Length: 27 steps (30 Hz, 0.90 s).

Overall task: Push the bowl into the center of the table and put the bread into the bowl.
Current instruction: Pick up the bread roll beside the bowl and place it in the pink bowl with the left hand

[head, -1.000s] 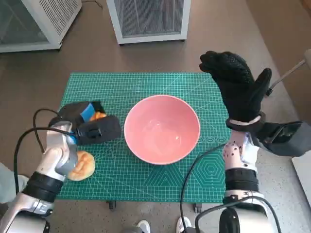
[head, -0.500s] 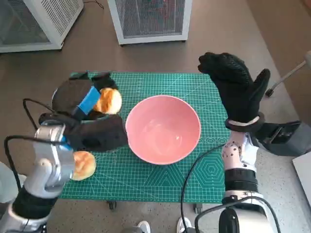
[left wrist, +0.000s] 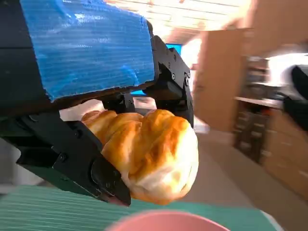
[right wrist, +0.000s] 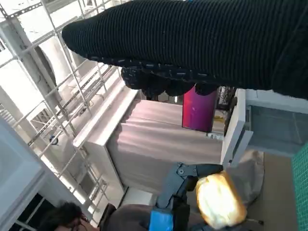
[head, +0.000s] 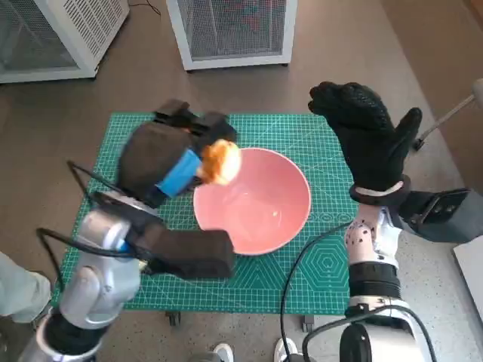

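1. The left hand (head: 170, 162) grips the bread (head: 220, 161) in its fingers, raised over the far-left rim of the pink bowl (head: 253, 200).
2. The right hand (head: 367, 136) stands raised beside the bowl, fingers spread, holding nothing.
3. The bowl sits mid-counter on a green cutting mat (head: 302, 256); white cabinets (head: 230, 26) stand beyond on a brown floor.

Left hand (head: 170, 158) raised over the far-left rim of the bowl (head: 253, 200), bread (head: 220, 161) pinched in its fingers, right hand (head: 367, 132) held upright right of the bowl, fingers spread, nothing gripped
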Tool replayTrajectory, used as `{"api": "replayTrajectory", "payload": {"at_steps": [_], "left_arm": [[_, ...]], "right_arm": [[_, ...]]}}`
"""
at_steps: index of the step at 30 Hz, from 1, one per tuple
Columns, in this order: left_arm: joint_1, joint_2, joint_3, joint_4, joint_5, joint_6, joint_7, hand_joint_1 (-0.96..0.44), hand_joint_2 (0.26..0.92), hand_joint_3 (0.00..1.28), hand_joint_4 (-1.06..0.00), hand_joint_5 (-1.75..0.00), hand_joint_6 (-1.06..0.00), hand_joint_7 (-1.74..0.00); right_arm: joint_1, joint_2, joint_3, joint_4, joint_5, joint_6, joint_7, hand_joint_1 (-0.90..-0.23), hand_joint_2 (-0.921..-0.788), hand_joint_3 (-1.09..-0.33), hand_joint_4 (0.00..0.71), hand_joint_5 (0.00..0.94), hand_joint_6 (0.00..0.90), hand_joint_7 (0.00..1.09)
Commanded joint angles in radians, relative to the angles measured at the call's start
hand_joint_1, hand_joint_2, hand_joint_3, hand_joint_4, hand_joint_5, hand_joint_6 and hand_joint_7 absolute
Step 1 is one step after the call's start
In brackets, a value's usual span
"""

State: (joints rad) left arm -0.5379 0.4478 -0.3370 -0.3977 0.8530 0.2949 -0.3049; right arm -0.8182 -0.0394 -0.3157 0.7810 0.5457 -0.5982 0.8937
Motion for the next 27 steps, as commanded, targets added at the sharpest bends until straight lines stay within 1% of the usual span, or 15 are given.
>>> {"api": "replayTrajectory", "payload": {"at_steps": [1,5,8,10,15,21,23,24,25,26,27], "left_arm": [[-0.029,-0.024,-0.026,0.053,0.001,-0.075,0.017,0.0,0.909,0.02,-0.77,-1.18,-0.71,-0.97],[-0.034,-0.043,-0.035,0.109,-0.003,-0.134,0.032,0.0,0.905,0.02,-0.78,-1.2,-0.74,-0.9],[-0.037,-0.053,-0.04,0.149,-0.006,-0.168,0.041,0.0,0.901,0.02,-0.8,-1.17,-0.74,-0.91],[-0.04,-0.06,-0.044,0.175,-0.006,-0.181,0.043,0.0,0.9,0.02,-0.81,-1.14,-0.72,-0.96],[-0.043,-0.074,-0.051,0.229,-0.002,-0.2,0.035,0.0,0.903,0.02,-0.82,-1.09,-0.69,-1.03],[-0.035,-0.085,-0.062,0.258,0.013,-0.182,0.01,0.0,0.908,0.02,-0.81,-1.1,-0.68,-1.04],[-0.029,-0.091,-0.067,0.259,0.023,-0.165,-0.004,0.0,0.914,0.02,-0.78,-1.13,-0.69,-1.03],[-0.026,-0.093,-0.069,0.258,0.028,-0.157,-0.01,0.0,0.917,0.04,-0.74,-1.17,-0.67,-1.05],[-0.02,-0.097,-0.072,0.251,0.037,-0.139,-0.024,0.0,0.917,0.04,-0.73,-1.18,-0.66,-1.06],[-0.015,-0.099,-0.074,0.244,0.044,-0.126,-0.035,0.0,0.919,0.11,-0.62,-1.25,-0.61,-1.16],[-0.006,-0.1,-0.077,0.231,0.055,-0.108,-0.052,0.0,0.919,0.16,-0.55,-1.3,-0.57,-1.23]], "right_arm": [[0.023,-0.005,-0.005,0.004,0.003,0.011,0.006,-0.443,-0.921,-0.44,0.539,0.004,0.705,0.01],[0.027,-0.008,-0.004,-0.001,0.001,0.01,0.003,-0.441,-0.921,-0.442,0.539,0.003,0.705,0.01],[0.031,-0.01,-0.004,-0.007,0.001,0.01,0.002,-0.441,-0.921,-0.444,0.538,0.003,0.705,0.01],[0.033,-0.011,-0.004,-0.013,0.001,0.011,-0.001,-0.441,-0.921,-0.445,0.538,0.003,0.705,0.01],[0.036,-0.015,-0.004,-0.023,0.0,0.017,-0.007,-0.444,-0.921,-0.448,0.538,0.002,0.704,0.01],[0.04,-0.014,-0.003,-0.028,-0.002,0.017,-0.011,-0.442,-0.921,-0.452,0.536,0.001,0.703,0.01],[0.042,-0.013,-0.002,-0.032,-0.003,0.018,-0.013,-0.441,-0.921,-0.453,0.536,0.001,0.703,0.01],[0.043,-0.013,-0.001,-0.034,-0.003,0.018,-0.014,-0.441,-0.921,-0.454,0.536,0.001,0.703,0.01],[0.043,-0.012,-0.001,-0.035,-0.004,0.018,-0.015,-0.441,-0.921,-0.454,0.536,0.001,0.703,0.01],[0.044,-0.012,0.0,-0.036,-0.005,0.017,-0.017,-0.441,-0.921,-0.454,0.536,0.0,0.702,0.01],[0.044,-0.012,0.0,-0.037,-0.005,0.017,-0.018,-0.441,-0.921,-0.455,0.535,0.0,0.702,0.01]]}}
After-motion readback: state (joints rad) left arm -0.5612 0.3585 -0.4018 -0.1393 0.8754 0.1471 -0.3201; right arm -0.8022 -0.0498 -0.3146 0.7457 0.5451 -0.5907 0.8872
